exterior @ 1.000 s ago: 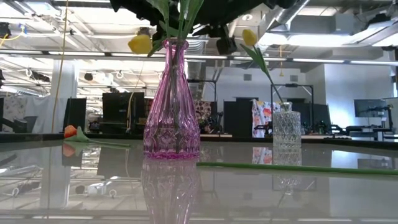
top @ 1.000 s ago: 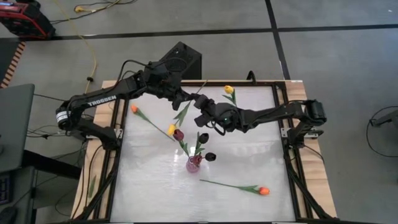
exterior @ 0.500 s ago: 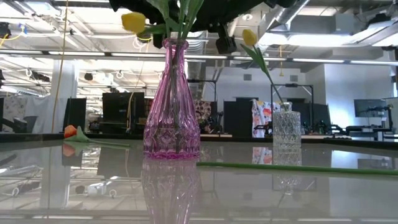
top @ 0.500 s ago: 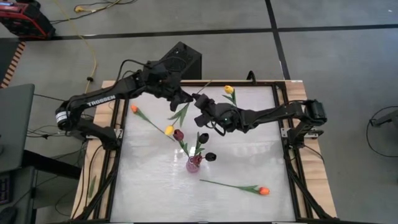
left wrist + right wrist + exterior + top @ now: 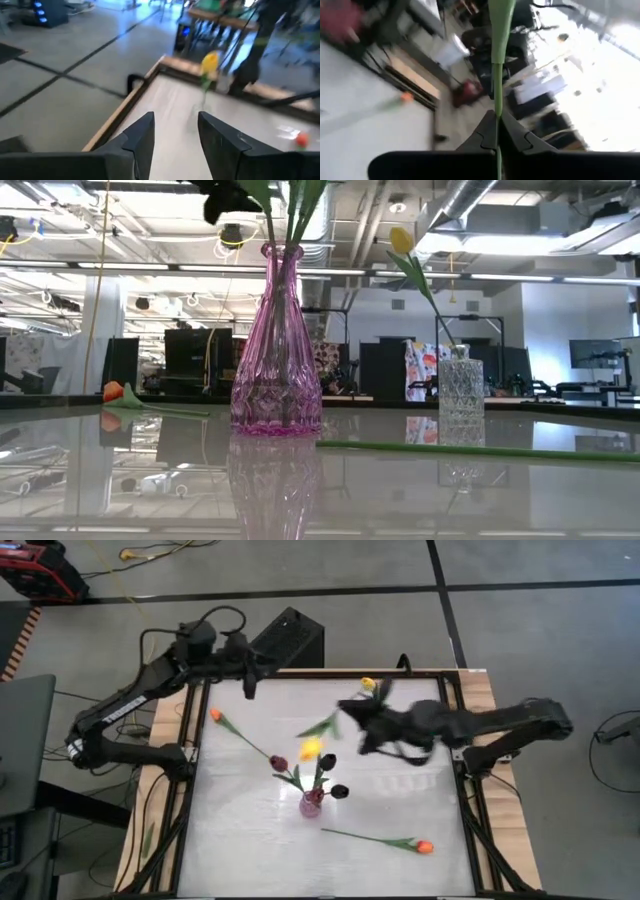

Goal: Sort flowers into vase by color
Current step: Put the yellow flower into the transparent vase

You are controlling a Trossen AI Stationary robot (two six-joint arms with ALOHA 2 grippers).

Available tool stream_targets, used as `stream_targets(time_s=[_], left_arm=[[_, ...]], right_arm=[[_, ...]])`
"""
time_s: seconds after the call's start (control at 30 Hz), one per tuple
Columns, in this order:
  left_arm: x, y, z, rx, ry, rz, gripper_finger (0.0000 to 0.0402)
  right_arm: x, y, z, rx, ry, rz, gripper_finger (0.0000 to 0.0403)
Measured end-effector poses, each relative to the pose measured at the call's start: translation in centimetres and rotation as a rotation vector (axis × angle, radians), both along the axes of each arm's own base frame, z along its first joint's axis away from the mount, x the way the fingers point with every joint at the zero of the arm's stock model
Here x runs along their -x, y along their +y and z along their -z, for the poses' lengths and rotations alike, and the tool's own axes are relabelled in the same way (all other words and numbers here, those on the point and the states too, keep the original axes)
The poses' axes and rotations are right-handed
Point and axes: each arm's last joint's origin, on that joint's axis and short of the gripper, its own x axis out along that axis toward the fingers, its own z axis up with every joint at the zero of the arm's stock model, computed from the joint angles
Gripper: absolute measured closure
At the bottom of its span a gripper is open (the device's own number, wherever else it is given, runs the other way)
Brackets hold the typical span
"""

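My right gripper (image 5: 350, 718) is shut on a yellow tulip (image 5: 311, 748) above the middle of the table, just beyond the pink vase (image 5: 312, 804). That vase holds dark maroon tulips (image 5: 327, 762). A clear vase (image 5: 460, 388) at the far edge holds another yellow tulip (image 5: 368, 685). One orange tulip (image 5: 215, 715) lies at the left and another (image 5: 425, 847) at the near right, both flat on the table. My left gripper (image 5: 249, 685) stands open at the far left corner with nothing between its fingers (image 5: 145, 132). My right gripper pinches the yellow tulip's green stem (image 5: 496, 85) between its two fingertips (image 5: 487, 131), on the part away from the head. The tulip is lifted clear of the table, its head (image 5: 311, 748) pointing toward the table's left and near side.
The pink vase (image 5: 276, 350) stands in the middle of the table near the front. The stem (image 5: 470, 450) of the near orange tulip lies across the table to its right. A black box (image 5: 290, 635) sits beyond the far edge.
My left gripper has opened, let go of the yellow tulip's stem and drawn back toward the table's far left corner. My right gripper has shut on that stem and carried the tulip toward the right edge, so its head now hangs right of where it was.
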Motion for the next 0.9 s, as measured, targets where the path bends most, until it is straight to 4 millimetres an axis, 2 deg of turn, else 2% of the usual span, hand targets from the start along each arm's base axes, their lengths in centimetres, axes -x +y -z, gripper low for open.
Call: stream_targets(time_s=[0.17, 0.27, 0.43, 0.53, 0.63, 0.77, 0.9], left_arm=[[0.7, -0.4, 1.0, -0.033, 0.13, -0.007, 0.0262], [0.5, -0.6, 3.0, -0.001, 0.138, 0.07, 0.0262], [0.4, -2.0, 9.2, 0.047, 0.071, 0.205, 0.0262], [0.5, -3.0, 13.0, 0.086, 0.024, 0.207, 0.0262], [0.7, -4.3, 15.6, 0.105, -0.038, 0.242, 0.0262], [0.6, -5.9, 17.7, 0.126, -0.104, 0.298, 0.0262], [0.4, -7.0, 18.3, 0.13, -0.116, 0.319, 0.0262]], right_arm=[[6.1, -0.7, -2.0, -0.331, -0.087, -0.005, 0.0378], [9.1, -1.4, -1.1, -0.507, -0.121, 0.017, 0.0378], [12.1, -1.6, 4.1, -0.693, -0.231, -0.02, 0.0378], [12.6, -1.7, 7.8, -0.744, -0.375, -0.064, 0.0378], [12.8, -2.1, 11.5, -0.762, -0.533, -0.092, 0.0378], [13.3, -3.1, 16.0, -0.755, -0.646, -0.067, 0.0378], [14.3, -4.1, 18.2, -0.728, -0.735, -0.028, 0.0378]])
